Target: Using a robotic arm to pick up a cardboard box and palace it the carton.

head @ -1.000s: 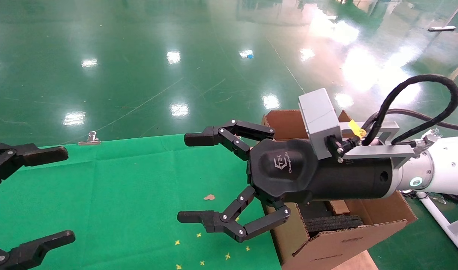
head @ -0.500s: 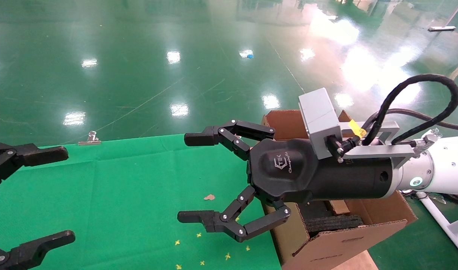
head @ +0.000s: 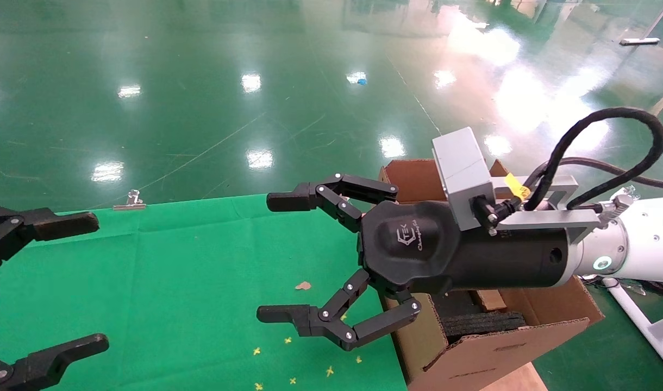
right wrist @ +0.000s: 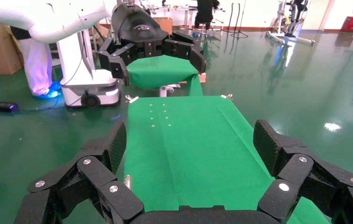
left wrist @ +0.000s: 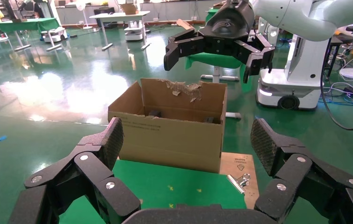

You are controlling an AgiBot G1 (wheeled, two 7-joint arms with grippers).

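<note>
**Both claws spread wide over the green cloth, nothing gripped**

Over on the left edge, the left gripper [head: 60, 282] hangs above the green cloth [head: 190, 260], fingers splayed and empty. Moving across, the right gripper [head: 280, 258] on the robotic arm [head: 641, 239] hovers over the cloth's right side, released, holding nothing. Just beyond it stands the carton [head: 489, 347], flaps up, black foam [head: 481, 323] inside. The cardboard box can't be made out for certain in any view.

right gripper [head: 270, 258]: fingers spread, held level | left gripper [head: 95, 279]: fingers spread, held level
</note>
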